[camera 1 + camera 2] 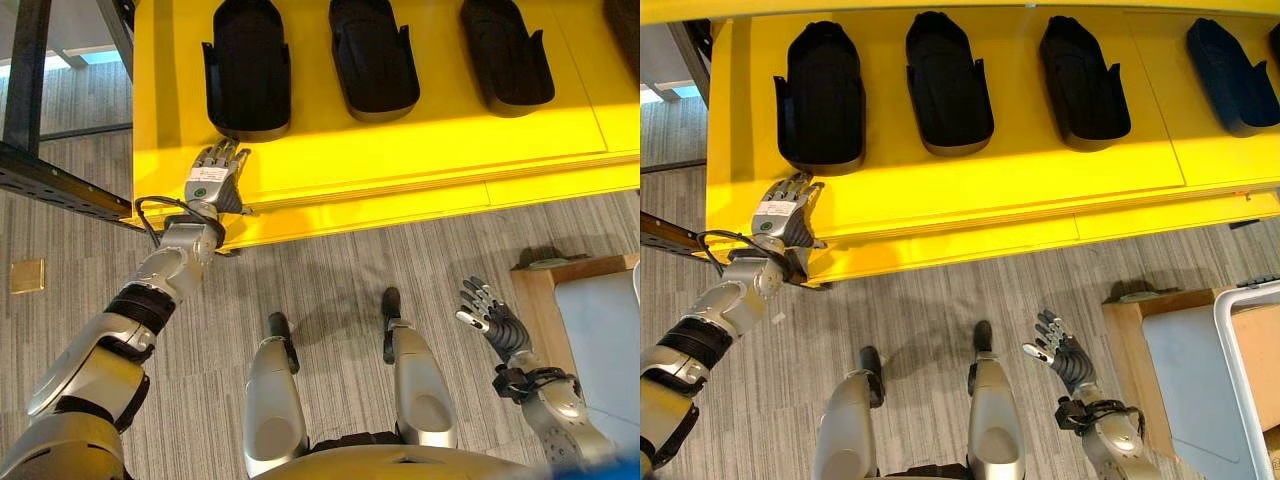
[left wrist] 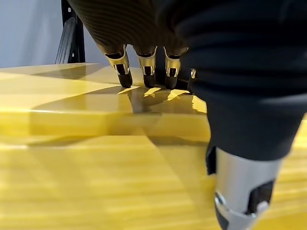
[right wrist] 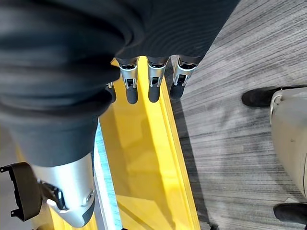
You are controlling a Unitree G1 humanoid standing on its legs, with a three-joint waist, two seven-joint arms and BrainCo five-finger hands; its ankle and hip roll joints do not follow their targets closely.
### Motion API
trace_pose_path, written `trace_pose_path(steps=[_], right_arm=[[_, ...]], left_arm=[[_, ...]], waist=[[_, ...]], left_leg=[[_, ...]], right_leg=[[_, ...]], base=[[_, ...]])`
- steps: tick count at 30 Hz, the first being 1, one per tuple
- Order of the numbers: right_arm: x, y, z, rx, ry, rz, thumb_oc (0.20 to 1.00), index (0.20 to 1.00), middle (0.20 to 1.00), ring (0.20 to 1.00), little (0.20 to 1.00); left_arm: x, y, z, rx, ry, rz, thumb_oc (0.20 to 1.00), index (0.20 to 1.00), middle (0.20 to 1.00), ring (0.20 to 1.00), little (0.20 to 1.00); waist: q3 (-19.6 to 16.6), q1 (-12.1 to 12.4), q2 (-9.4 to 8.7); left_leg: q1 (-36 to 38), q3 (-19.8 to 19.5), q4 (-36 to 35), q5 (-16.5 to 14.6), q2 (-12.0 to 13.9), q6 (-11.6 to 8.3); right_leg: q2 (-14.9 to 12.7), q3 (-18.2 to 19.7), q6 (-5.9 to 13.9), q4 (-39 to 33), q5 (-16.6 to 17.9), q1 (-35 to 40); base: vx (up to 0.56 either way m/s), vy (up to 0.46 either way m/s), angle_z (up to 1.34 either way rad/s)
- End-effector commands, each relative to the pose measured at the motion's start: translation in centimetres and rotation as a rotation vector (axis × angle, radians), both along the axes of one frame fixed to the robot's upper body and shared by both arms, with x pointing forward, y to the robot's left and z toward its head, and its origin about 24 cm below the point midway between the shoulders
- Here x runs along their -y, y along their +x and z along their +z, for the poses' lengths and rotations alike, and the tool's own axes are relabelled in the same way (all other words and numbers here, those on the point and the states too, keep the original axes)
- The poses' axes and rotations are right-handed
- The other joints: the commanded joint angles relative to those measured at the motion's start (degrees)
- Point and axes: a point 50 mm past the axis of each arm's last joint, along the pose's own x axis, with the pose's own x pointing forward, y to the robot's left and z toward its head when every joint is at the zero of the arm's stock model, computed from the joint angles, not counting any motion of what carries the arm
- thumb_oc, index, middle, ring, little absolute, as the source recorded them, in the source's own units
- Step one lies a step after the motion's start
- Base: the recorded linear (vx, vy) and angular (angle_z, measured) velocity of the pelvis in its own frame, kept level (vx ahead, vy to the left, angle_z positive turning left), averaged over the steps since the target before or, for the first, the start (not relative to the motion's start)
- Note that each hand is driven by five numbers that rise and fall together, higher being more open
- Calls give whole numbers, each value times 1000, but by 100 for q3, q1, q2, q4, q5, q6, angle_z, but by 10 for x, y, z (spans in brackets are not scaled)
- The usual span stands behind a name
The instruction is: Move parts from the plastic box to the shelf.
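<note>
Several dark moulded parts lie in a row on the yellow shelf (image 1: 420, 150): the leftmost part (image 1: 247, 65), a second (image 1: 372, 55), a third (image 1: 505, 55), and a dark blue one (image 1: 1230, 75) further right. My left hand (image 1: 213, 178) rests open on the shelf's front strip, just below the leftmost part and holding nothing. Its straight fingers (image 2: 146, 72) lie over the yellow surface. My right hand (image 1: 492, 320) hangs open and empty above the floor, left of the plastic box (image 1: 1228, 340), whose pale rim shows at the right edge.
The box stands on a wooden base (image 1: 530, 300). A black metal rack frame (image 1: 40, 170) runs along the left of the shelf. A small tan square (image 1: 27, 275) lies on the striped carpet.
</note>
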Motion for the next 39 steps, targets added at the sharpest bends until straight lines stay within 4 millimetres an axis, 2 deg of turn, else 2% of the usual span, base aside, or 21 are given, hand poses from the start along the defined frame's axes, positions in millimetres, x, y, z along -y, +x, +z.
trace_pose_path(steps=[1,18,26,33,37,38,39], right_arm=[[13,-3,17,55,-74,38,1000,1000,1000,1000,1000],[13,-5,16,52,-78,35,1000,1000,1000,1000,1000],[12,-3,17,63,-83,32,1000,1000,1000,1000,1000],[11,4,22,99,-86,31,1000,1000,1000,1000,1000],[11,6,24,109,-76,26,1000,1000,1000,1000,1000],[10,6,24,108,-76,26,1000,1000,1000,1000,1000],[11,6,22,102,-78,24,1000,1000,1000,1000,1000]], left_arm=[[86,24,33,69,-37,-294,1000,1000,1000,1000,1000],[91,21,26,46,-45,-317,1000,1000,1000,1000,1000],[77,0,1,-10,-153,-321,1000,1000,1000,1000,1000],[63,-34,-31,-126,-362,-339,1000,1000,1000,1000,1000],[54,-55,-52,-218,-682,-303,1000,1000,1000,1000,1000],[54,-55,-52,-218,-683,-302,1000,1000,1000,1000,1000],[45,-68,-66,-263,-855,-261,1000,1000,1000,1000,1000]], waist=[[-331,-509,65],[-309,-498,69],[-262,-397,96],[-236,-256,138],[-246,-194,157],[-246,-198,155],[-263,-157,175]], left_leg=[[31,-75,-87,354,521,-301],[-5,-94,-37,339,517,-288],[19,-111,-29,337,493,-281],[67,-159,-28,343,481,-261],[155,-185,-75,363,467,-249],[158,-186,-77,363,466,-249],[242,-200,-115,372,454,-240]], right_leg=[[-236,222,170,940,-623,-11],[-237,251,165,987,-636,-32],[-251,219,154,1004,-649,15],[-266,180,119,1027,-682,120],[-277,137,112,995,-680,236],[-278,136,112,993,-680,239],[-286,109,112,961,-682,339]], base=[[0,0,0],[0,0,0],[0,0,0],[6,-2,-2],[11,-4,-3],[25,-9,-5],[18,-7,-4]])
